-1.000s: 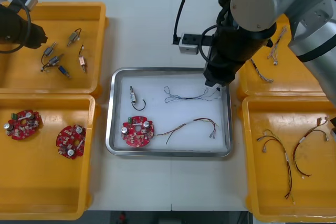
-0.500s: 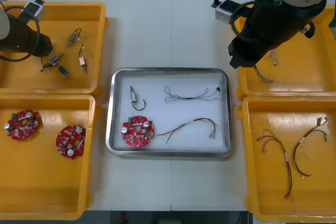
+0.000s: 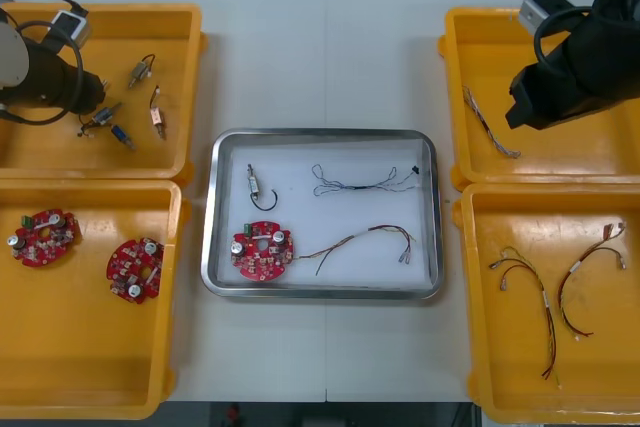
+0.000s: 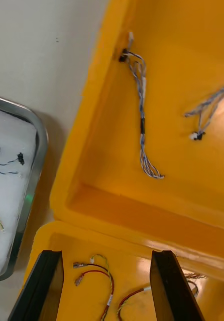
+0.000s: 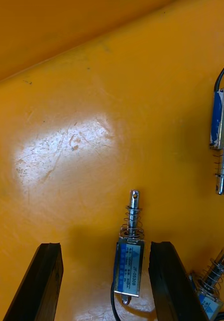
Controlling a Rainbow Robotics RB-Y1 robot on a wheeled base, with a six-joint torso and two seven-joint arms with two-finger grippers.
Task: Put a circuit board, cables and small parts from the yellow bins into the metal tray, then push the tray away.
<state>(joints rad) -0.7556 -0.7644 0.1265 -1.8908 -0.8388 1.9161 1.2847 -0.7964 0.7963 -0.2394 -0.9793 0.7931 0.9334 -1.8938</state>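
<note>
Four yellow bins (image 3: 50, 152), one tray (image 3: 320, 134), three circuit boards (image 3: 262, 250), six cables (image 4: 142, 123) (two in the tray), at least five small metal parts (image 5: 128, 261).

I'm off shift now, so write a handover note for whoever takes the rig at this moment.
Left claw: open over a small metal part in the far-left yellow bin.
Right claw: open, empty, over the right-side bins.
Metal tray holds a circuit board, a second small part, a thin dark cable, a red and yellow cable.
Left to do: possibly more picks; tray not yet pushed away.
</note>
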